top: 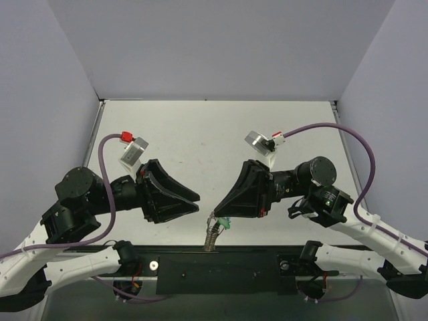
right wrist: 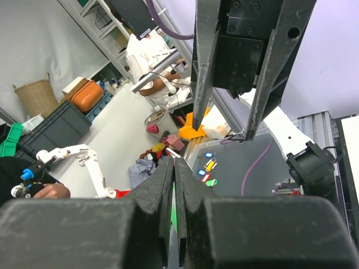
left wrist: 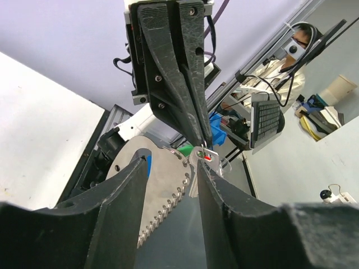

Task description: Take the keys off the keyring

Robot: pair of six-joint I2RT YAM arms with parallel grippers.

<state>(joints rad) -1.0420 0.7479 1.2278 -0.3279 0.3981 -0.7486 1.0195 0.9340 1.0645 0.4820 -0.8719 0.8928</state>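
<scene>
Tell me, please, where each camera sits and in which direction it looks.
Top external: above and behind the robot, looking down on the table; left arm and right arm show, keyring in the right jaws.
Left wrist: on the left arm, looking past its own open jaws at the shut right jaws.
Right wrist: looking past its own shut jaws at the open left jaws.
Shared: the two wrist views face each other.

Black left end effector, right end effector; purple cables; white links.
</scene>
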